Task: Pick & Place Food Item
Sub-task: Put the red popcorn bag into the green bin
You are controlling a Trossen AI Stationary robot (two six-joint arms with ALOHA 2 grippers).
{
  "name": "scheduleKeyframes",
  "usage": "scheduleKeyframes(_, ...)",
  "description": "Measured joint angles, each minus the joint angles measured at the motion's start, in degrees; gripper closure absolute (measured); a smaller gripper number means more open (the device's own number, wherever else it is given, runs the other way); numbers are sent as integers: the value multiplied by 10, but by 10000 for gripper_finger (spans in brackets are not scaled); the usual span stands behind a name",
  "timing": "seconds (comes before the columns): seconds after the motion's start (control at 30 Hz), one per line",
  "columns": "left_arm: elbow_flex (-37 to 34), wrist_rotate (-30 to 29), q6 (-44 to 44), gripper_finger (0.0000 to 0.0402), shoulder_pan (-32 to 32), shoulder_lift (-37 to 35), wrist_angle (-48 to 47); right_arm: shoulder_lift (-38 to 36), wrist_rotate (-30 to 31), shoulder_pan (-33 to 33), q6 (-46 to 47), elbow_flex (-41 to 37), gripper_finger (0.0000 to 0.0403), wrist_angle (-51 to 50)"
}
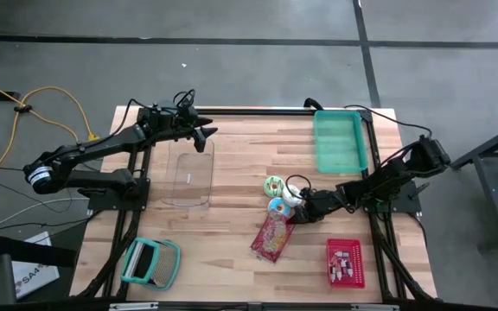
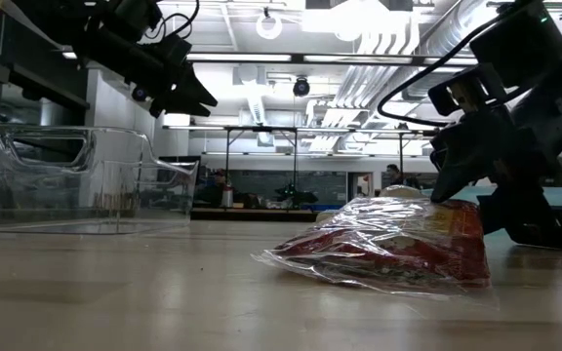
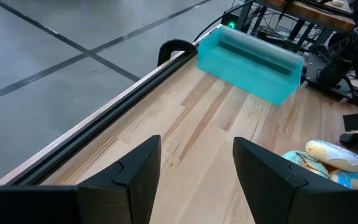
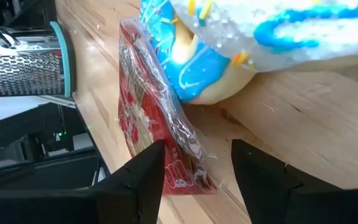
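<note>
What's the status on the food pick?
Right gripper open, low beside the frosted donuts, nothing held. Left gripper open, waiting above the clear bin. Red snack bag lies right beside the donuts.

The table point(image 1: 232, 216) is pale wood in narrow glued strips, smooth with a soft sheen, edged by a matt black metal rail point(image 3: 104, 109). The bin point(image 2: 76, 180) is clear, glossy hard plastic. The tray point(image 1: 340, 142) is translucent teal plastic, slightly frosted. The snack bag point(image 2: 398, 244) is crinkled, shiny clear film over red print. The donut point(image 4: 229, 43) wears glossy blue icing with sprinkles. The grater point(image 4: 17, 71) is perforated bright metal in a teal plastic frame.
</note>
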Motion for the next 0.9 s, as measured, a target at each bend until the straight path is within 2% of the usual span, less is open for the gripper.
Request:
scheduleKeyframes(0.37, 0, 0, 0, 207, 0, 0, 0, 0, -10, 0, -9, 13, 229, 5)
scheduleKeyframes(0.47, 0, 0, -2, 207, 0, 0, 0, 21, -16, 0, -5, 15, 229, 15)
scheduleKeyframes(0.7, 0, 0, -2, 207, 0, 0, 0, 94, -32, 0, 5, 17, 229, 158)
scheduleKeyframes(0.9, 0, 0, -2, 207, 0, 0, 0, 104, -38, 0, 13, 17, 229, 169)
